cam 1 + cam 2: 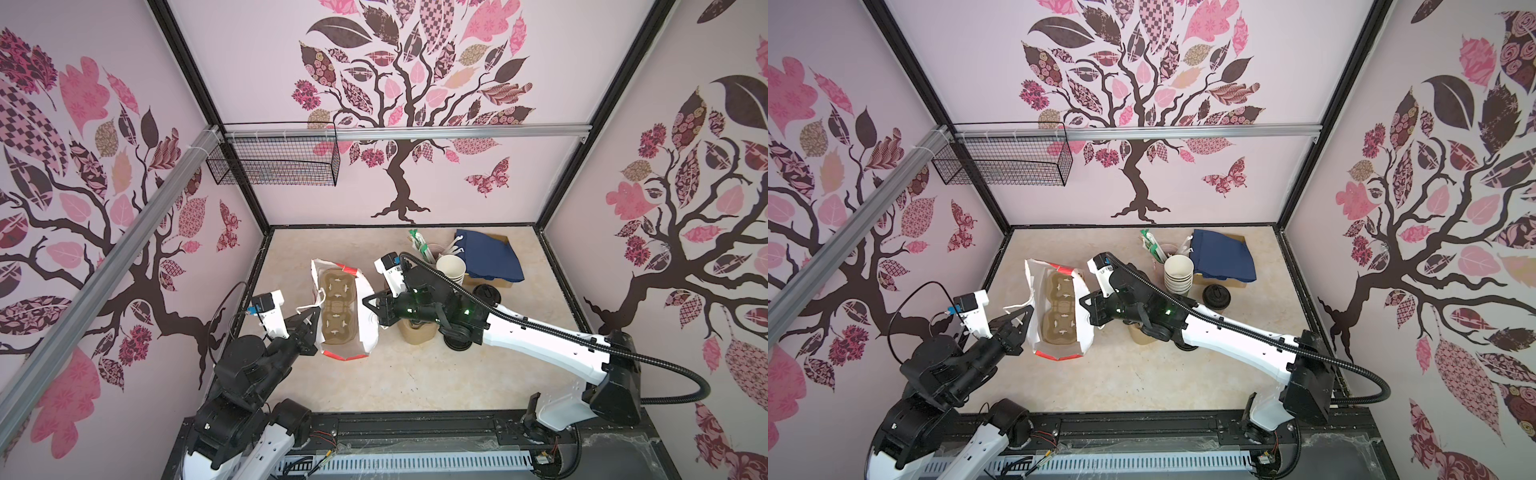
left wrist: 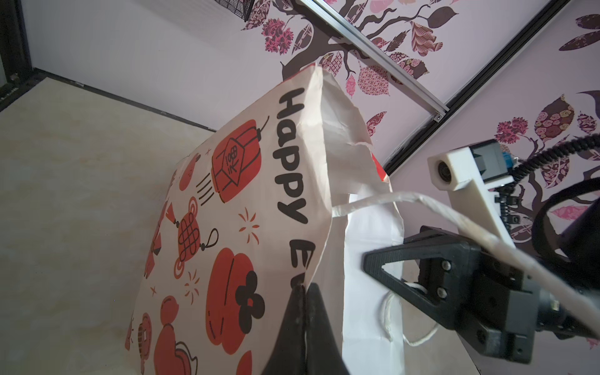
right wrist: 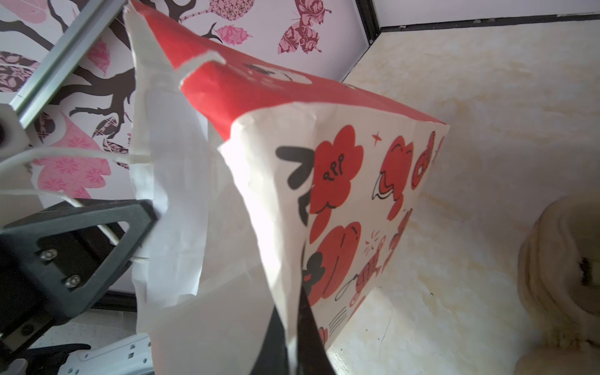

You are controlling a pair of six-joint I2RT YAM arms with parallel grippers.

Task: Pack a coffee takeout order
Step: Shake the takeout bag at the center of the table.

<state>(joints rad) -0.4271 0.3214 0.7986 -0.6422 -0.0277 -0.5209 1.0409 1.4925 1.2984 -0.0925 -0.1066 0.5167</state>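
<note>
A white paper bag (image 1: pixel 369 322) (image 1: pixel 1084 322) with red print stands open mid-table, and the tan two-cup carrier (image 1: pixel 334 309) (image 1: pixel 1059 309) lies inside it. My left gripper (image 1: pixel 312 318) (image 1: pixel 1026 312) (image 2: pixel 302 290) is shut on the bag's left rim, with a string handle (image 2: pixel 422 201) draped over it. Across the opening, my right gripper (image 1: pixel 368 301) (image 1: pixel 1084 300) (image 3: pixel 292 302) is shut on the right rim. Black lids are behind and in front of my right arm. Navy napkins (image 1: pixel 488 253) (image 1: pixel 1223 253) lie at the back right.
A stack of lidless cups (image 1: pixel 451 266) (image 1: pixel 1178 272) and a pink cup of straws (image 1: pixel 428 249) (image 1: pixel 1160 249) stand behind my right arm. A tan paper object (image 1: pixel 415 332) (image 3: pixel 568 259) sits under that arm. The napkins rest on a cardboard box (image 1: pixel 500 239). A wire basket (image 1: pixel 274 162) hangs on the back wall.
</note>
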